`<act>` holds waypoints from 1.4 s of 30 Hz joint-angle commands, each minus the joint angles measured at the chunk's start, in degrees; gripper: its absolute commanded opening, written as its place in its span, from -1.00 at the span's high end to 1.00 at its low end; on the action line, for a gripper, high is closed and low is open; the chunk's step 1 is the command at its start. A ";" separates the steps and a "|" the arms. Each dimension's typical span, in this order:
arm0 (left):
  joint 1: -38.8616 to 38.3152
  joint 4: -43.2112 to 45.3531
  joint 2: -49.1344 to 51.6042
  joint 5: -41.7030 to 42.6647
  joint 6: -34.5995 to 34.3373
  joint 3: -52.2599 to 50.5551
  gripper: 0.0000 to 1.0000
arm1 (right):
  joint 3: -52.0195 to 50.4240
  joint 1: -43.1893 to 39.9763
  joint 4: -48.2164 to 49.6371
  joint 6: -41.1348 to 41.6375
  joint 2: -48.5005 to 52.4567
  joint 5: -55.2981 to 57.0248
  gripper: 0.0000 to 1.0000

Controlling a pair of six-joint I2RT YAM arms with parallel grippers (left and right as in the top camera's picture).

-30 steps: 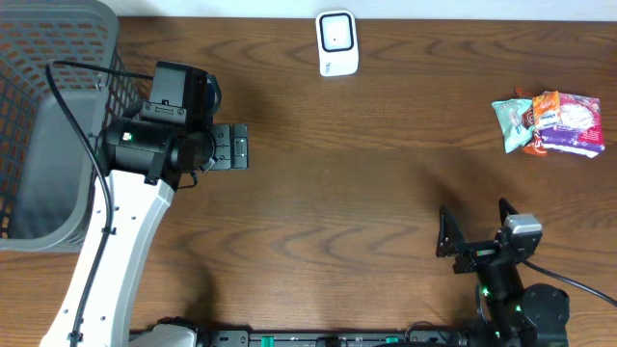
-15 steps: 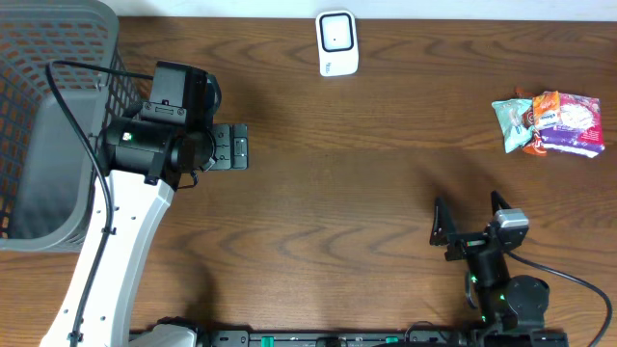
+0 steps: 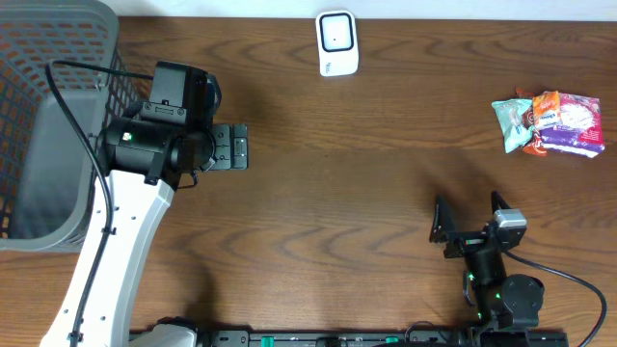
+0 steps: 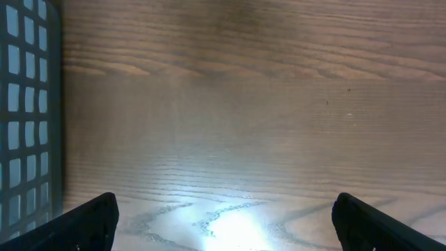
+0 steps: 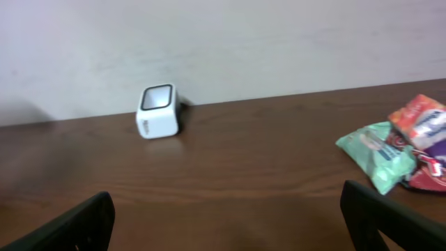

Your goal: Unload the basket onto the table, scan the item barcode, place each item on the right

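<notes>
Overhead: a pile of snack packets (image 3: 548, 123) lies at the right edge of the tabletop (image 3: 366, 193), and a white scanner (image 3: 337, 43) stands at the far edge, near the middle. The right fingers (image 3: 439, 220) sit at the near right, spread wide with nothing between them. The packets are well apart from them, farther back and to the right. The left fingers (image 3: 237, 157) hang over bare wood beside a grey basket (image 3: 58, 29), well apart from both the scanner and the packets. From this view I cannot tell how far open they are.

Left wrist: the 2 dark tips show in the bottom corners, far apart, holding nothing. Only wood grain lies between them. The basket's mesh wall runs down the left edge. Neither the packets nor the scanner appears here.

Right wrist: the 2 tips again sit in the bottom corners, fully spread and empty. The scanner stands ahead and to the left, against the wall. The packets lie ahead at the right, a green one nearest, beyond the right tip and not touching it.
</notes>
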 commanded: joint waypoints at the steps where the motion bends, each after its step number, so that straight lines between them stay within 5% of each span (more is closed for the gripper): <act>1: -0.07 -0.22 -0.26 -0.52 -0.11 0.02 -0.96 | -0.24 -0.39 -0.57 0.42 -0.37 3.30 -0.98; 19: -0.07 -0.22 -0.26 -0.52 -0.11 0.02 -0.96 | -0.24 -0.39 -2.78 0.31 -0.37 4.61 -0.99; 29: -0.07 -0.22 -0.26 -0.52 -0.11 0.02 -0.95 | -0.24 -0.39 -2.93 -10.10 -0.37 4.46 -0.98; 42: -0.07 -0.22 -0.26 -0.52 -0.11 0.02 -0.96 | -0.24 -0.39 -2.97 -9.86 -0.37 4.46 -0.98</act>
